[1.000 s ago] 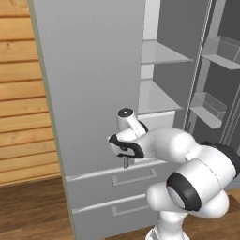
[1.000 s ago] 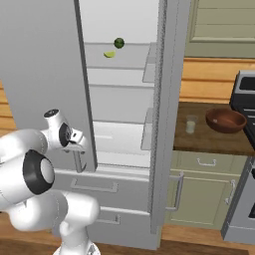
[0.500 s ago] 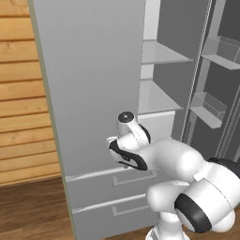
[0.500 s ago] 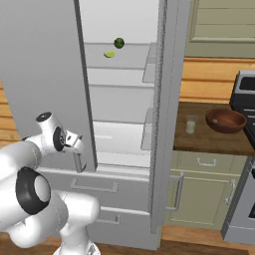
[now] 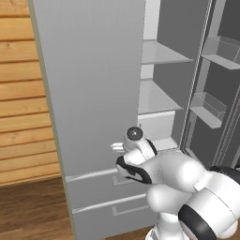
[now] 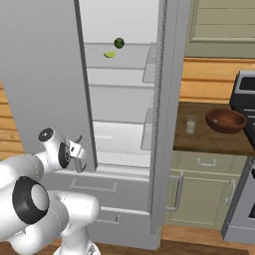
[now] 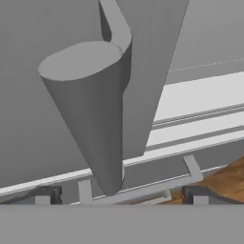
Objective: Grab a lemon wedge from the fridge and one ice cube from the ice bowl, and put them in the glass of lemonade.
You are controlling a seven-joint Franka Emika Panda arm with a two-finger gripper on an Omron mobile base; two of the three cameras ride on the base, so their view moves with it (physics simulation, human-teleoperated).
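While the fridge (image 6: 124, 124) stands with its right door swung open, the claw (image 6: 79, 155) hangs wide and empty by the left door's handle (image 7: 102, 124). The wedge (image 6: 109, 54) lies on an upper shelf; glass (image 6: 191, 124) and bowl (image 6: 225, 121) sit on the tabletop (image 6: 209, 142).

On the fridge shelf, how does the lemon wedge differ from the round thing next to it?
The lemon wedge is pale yellow-green and pointed; the ball is dark green and round. The wedge looks smaller and flatter, the ball taller. In the right base view, the wedge lies left of the ball and nearer the shelf's front. Both sit on the same upper shelf of the open fridge.
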